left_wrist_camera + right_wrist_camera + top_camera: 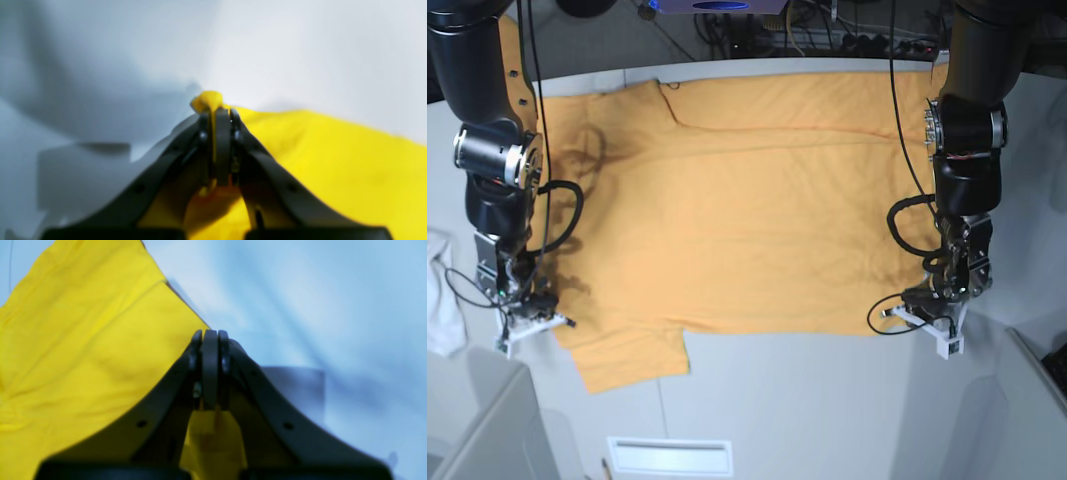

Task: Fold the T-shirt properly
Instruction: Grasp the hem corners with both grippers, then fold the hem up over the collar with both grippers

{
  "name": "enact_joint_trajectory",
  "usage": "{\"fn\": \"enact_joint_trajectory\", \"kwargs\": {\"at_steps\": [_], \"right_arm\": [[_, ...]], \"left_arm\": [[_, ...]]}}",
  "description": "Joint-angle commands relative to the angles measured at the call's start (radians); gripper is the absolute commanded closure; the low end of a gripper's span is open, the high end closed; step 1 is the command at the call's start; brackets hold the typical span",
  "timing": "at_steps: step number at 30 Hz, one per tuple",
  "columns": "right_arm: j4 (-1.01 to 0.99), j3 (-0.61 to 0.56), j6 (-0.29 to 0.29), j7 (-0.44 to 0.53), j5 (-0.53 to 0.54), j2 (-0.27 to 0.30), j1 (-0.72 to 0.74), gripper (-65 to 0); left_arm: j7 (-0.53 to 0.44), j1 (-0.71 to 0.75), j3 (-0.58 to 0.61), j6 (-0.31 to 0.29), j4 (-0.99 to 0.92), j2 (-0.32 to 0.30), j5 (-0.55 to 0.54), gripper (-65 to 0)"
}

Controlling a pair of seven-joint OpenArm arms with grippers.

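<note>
The yellow-orange T-shirt (747, 210) lies spread flat on the white table, one short sleeve (627, 355) pointing toward the near edge. At its near right corner in the base view, my left gripper (930, 312) is shut on the T-shirt. In the left wrist view a small bunch of yellow fabric (208, 100) sticks out above the closed left gripper (218, 111). My right gripper (527, 308) sits at the shirt's left edge beside the sleeve. The right gripper (210, 333) is shut at the edge of the T-shirt (83, 340), with yellow fabric showing between the finger bases.
A small white cloth (442, 300) lies at the table's left edge, beside the right arm. A white slot (670, 455) sits in the near table edge. Black cables hang along both arms. Bare white table (827, 400) lies in front of the shirt.
</note>
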Motion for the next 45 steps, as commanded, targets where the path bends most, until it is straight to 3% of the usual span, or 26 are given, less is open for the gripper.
{"fn": "enact_joint_trajectory", "kwargs": {"at_steps": [1,10,15,21,29,41,45], "right_arm": [[0.036,0.004,0.004,0.013,0.003,0.013,0.041,0.0],[0.303,0.006,0.004,-0.122,0.005,0.017,-0.064,0.0],[0.420,0.006,0.004,-0.195,0.005,0.017,-0.126,0.0],[0.530,0.007,0.004,-0.203,0.005,0.014,-0.203,0.0],[0.708,0.162,0.006,-0.332,0.005,-0.016,-0.296,0.0],[0.990,0.170,0.007,-0.464,0.009,-0.027,-0.448,0.0],[1.115,0.236,0.007,-0.544,0.107,-0.039,-0.519,0.0]], "left_arm": [[0.015,-0.010,-0.001,0.006,0.050,-0.004,0.002,0.0],[0.110,0.071,-0.013,0.009,0.256,-0.007,0.002,0.0],[0.194,0.163,-0.139,0.007,0.452,-0.001,0.002,0.0],[0.292,0.298,-0.215,0.007,0.715,0.014,0.000,0.0],[0.388,0.457,-0.275,0.012,0.974,0.008,-0.196,0.0],[0.526,0.661,-0.389,0.013,1.329,0.014,-0.310,0.0],[0.524,0.750,-0.389,0.009,1.355,0.011,-0.311,0.0]]}}
